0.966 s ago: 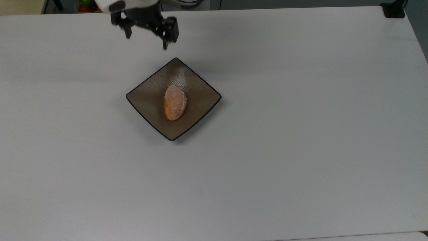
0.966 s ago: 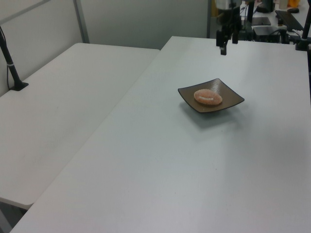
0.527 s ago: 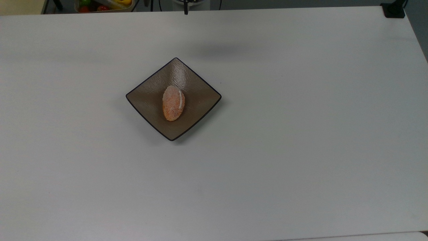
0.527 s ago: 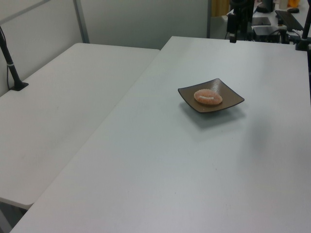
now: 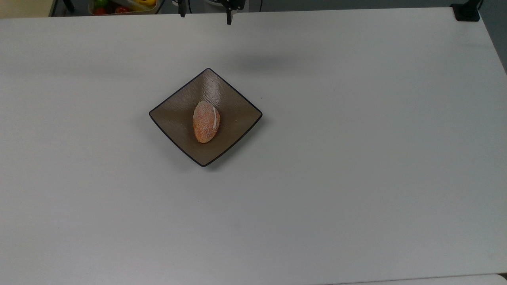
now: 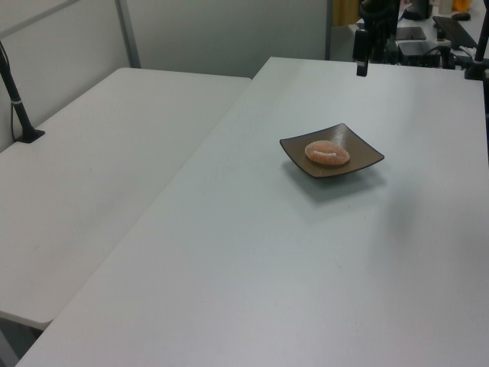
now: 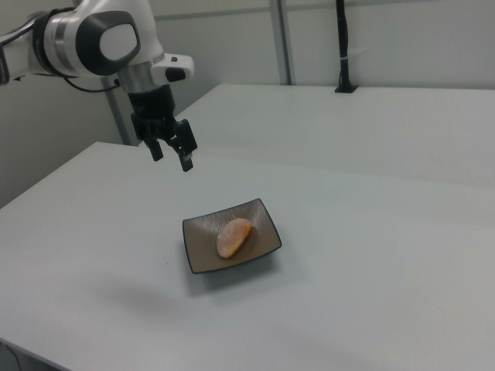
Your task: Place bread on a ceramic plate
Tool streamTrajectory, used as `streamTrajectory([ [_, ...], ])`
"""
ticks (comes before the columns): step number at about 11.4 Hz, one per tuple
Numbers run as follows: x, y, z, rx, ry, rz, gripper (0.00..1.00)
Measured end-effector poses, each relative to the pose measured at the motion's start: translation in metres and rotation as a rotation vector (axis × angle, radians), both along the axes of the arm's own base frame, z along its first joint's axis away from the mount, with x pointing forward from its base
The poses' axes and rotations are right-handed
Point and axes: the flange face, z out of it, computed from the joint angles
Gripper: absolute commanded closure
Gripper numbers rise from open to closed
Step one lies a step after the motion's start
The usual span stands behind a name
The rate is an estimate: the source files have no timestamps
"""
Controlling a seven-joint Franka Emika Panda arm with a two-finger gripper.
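The bread [image 5: 206,122] is a small oval orange-brown roll with a white streak. It lies in the middle of the square taupe-brown ceramic plate [image 5: 174,114] on the white table. My gripper [image 5: 205,16] hangs open and empty over the table's far edge, well beyond the plate's far corner in the top view. In the right view the gripper [image 7: 172,158] is up in the air to the upper left of the plate [image 7: 203,249] and the bread [image 7: 233,236]. In the left view the gripper [image 6: 361,67] is behind the plate [image 6: 363,159] and the bread [image 6: 327,153].
A bin of colourful items [image 5: 122,6] stands past the far edge at the top view's upper left. A black clamp [image 5: 467,12] sits at the far right corner. A second white table [image 6: 92,153] with a black pole [image 6: 19,107] adjoins on the left view's left.
The gripper has pulled away from just behind the plate's far corner to the table's far edge, staying open. The bread and plate have not moved.
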Motion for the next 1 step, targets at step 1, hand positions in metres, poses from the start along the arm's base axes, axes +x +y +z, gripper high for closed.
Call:
streamTrajectory([
  [1, 0.0005, -0.0005, -0.0017, 0.0, -0.001, 0.003, 0.0],
])
